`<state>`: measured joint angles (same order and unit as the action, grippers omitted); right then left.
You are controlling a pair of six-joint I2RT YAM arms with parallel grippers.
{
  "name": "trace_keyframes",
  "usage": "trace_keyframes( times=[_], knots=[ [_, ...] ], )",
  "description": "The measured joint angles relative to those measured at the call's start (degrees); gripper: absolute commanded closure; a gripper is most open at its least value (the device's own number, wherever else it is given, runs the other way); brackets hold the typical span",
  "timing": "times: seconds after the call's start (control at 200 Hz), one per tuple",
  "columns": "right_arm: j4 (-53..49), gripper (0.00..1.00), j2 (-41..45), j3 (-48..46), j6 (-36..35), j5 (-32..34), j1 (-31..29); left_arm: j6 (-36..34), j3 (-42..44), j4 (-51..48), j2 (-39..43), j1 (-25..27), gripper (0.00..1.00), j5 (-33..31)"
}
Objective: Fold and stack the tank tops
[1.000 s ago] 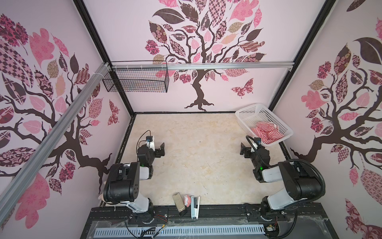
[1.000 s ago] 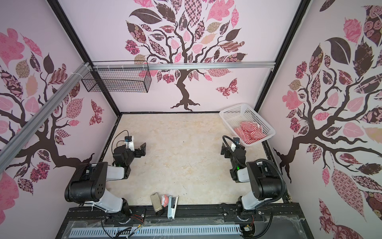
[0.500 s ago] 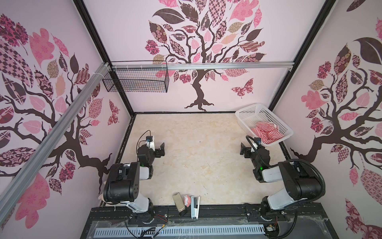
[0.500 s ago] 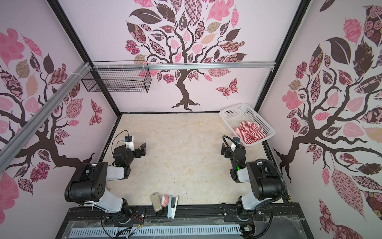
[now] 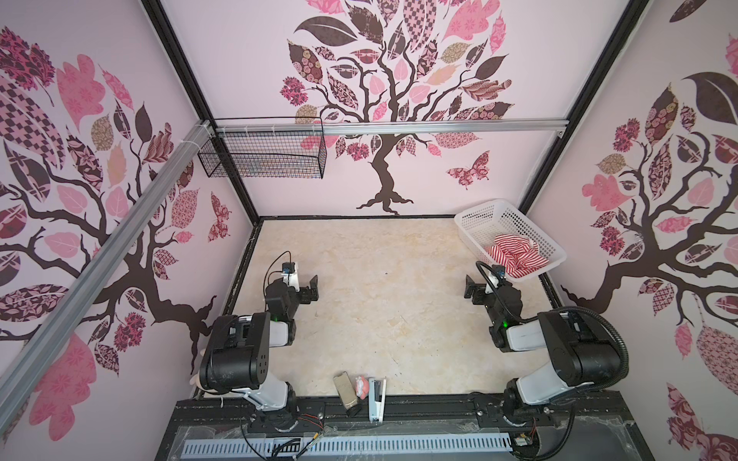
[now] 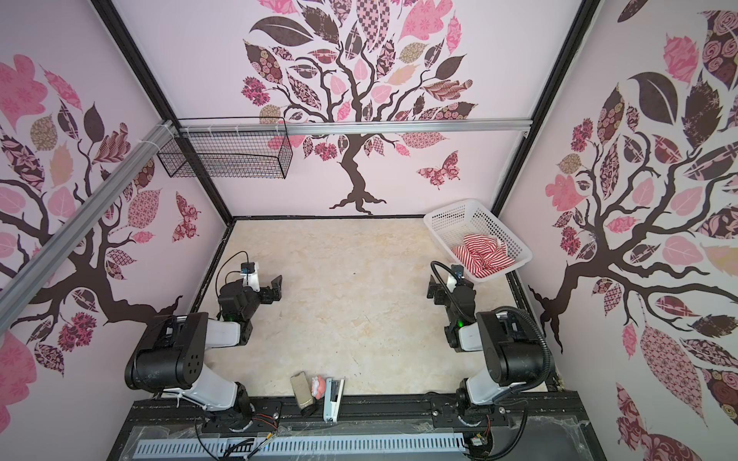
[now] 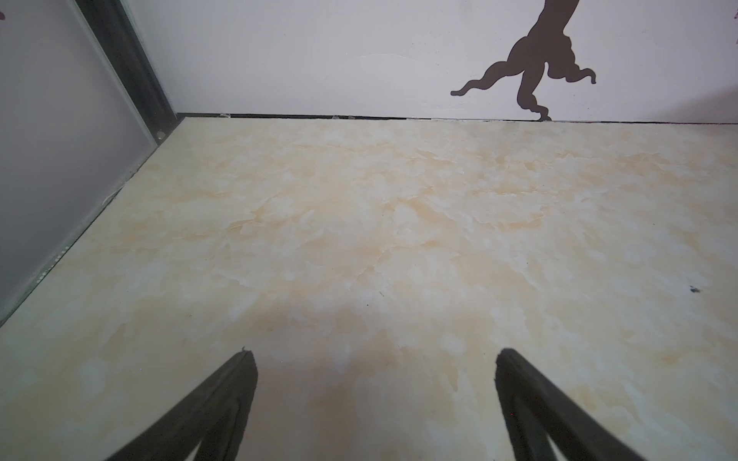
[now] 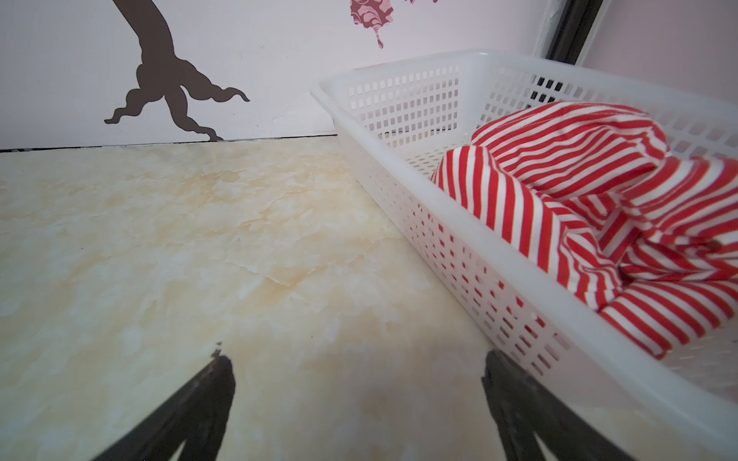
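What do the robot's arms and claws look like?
Both the left arm and right arm have chunky black joints, white links and a small green light. A ribbed black hose loops over the right; a thin black cable arcs above the left. The left gripper and right gripper each have two slim dark fingers.

Pink walls (image 5: 247,80) were covered with tree decals (image 5: 384,167). A marbled beige tabletop (image 5: 379,311) was seen at lower centre. A wire basket (image 5: 263,155) was hung from a rail (image 5: 439,127) at upper left.
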<state>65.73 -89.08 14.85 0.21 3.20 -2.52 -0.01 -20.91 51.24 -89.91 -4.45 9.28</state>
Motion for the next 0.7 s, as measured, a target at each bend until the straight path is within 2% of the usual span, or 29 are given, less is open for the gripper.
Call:
trace_keyframes(
  times=[0.245,0.34,0.395,0.535,0.7],
  knots=[
    [-0.2,0.00,0.5,0.0,-0.2,-0.6,0.0,1.6,2.4,2.4,1.7,-1.8,0.03,0.9],
    [-6.0,0.00,4.6,1.0,-0.5,-1.5,-0.3,2.5,4.3,3.0,4.7,-2.9,0.03,1.3],
    [-9.2,0.00,7.1,2.6,-0.7,-2.3,-0.5,2.7,4.1,0.1,7.8,-3.0,0.03,1.6],
    [-18.1,0.00,11.5,8.1,0.1,-3.1,-2.6,2.4,-2.1,-15.0,17.1,-3.0,0.03,2.2],
    [-40.8,0.00,11.6,22.4,9.1,-1.1,-4.8,0.5,-5.7,-28.0,24.5,-3.1,0.03,2.3]
  ],
)
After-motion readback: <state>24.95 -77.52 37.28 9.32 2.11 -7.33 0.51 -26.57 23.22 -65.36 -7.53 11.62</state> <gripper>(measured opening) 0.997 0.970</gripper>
